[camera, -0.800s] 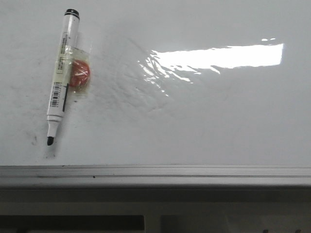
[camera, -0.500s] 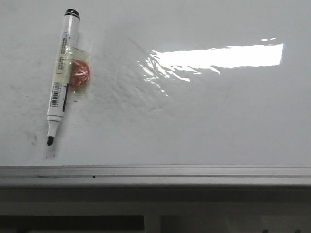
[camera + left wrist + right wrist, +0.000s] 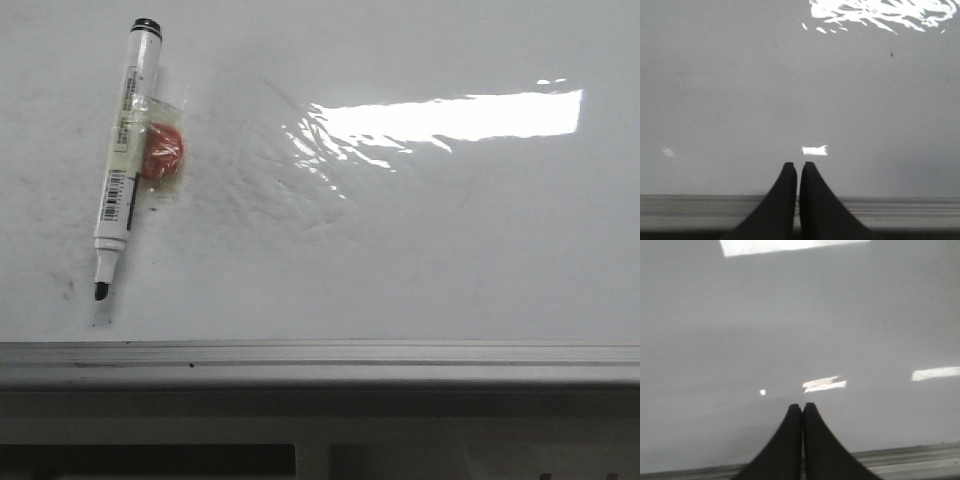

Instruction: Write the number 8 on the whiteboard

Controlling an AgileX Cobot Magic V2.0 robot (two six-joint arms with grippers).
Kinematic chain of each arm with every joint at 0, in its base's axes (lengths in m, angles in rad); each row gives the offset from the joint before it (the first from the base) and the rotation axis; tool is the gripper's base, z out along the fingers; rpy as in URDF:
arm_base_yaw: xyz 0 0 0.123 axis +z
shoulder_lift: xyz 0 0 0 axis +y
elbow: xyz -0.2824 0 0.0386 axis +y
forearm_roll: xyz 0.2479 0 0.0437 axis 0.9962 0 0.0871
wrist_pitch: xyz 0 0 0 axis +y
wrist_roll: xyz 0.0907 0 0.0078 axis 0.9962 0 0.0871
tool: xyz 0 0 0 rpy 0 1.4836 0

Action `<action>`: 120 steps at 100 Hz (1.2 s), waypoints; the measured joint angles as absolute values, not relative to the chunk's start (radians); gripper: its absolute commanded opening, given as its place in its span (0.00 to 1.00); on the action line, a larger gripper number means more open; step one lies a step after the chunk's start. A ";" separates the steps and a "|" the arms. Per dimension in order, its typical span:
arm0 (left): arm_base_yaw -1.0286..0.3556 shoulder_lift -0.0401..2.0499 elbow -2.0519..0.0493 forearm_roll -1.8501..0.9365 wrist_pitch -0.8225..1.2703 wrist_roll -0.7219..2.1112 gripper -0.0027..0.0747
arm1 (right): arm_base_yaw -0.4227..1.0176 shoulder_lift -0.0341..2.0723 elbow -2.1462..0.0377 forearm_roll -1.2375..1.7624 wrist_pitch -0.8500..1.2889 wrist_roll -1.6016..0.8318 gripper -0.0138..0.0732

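The whiteboard [image 3: 400,250] is glossy white with faint grey smudges and fills the front view. No number 8 shows on it. A white marker [image 3: 123,165] with a black end cap and bare black tip lies on the board at the left, tip toward the near frame. An orange blob [image 3: 162,152] under clear tape sits against its barrel. Neither gripper shows in the front view. My left gripper [image 3: 797,165] is shut and empty over the board's near edge. My right gripper [image 3: 802,406] is shut and empty, also over the near edge.
The pale grey frame [image 3: 320,362] runs along the board's near edge, and shows in both wrist views [image 3: 900,210] [image 3: 920,460]. Small dark smudges [image 3: 100,318] lie by the marker's tip. A bright light reflection [image 3: 450,118] crosses the rippled surface at the right.
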State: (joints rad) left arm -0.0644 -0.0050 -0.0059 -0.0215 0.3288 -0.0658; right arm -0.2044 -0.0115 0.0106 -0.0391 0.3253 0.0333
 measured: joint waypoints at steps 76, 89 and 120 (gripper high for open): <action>-0.064 -0.005 -0.006 -0.108 0.029 -0.066 0.01 | -0.204 -0.011 0.011 -0.062 0.006 0.033 0.08; -0.064 -0.005 -0.006 -0.113 -0.019 -0.066 0.01 | -0.204 -0.011 0.011 -0.063 -0.086 0.033 0.08; -0.064 -0.005 -0.006 -0.115 -0.033 -0.066 0.01 | -0.204 -0.011 0.011 -0.048 -0.226 0.033 0.08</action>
State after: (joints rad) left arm -0.0644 -0.0050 -0.0059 -0.1148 -0.0333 -0.0658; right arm -0.2044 -0.0115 0.0106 -0.0477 -0.2256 0.0333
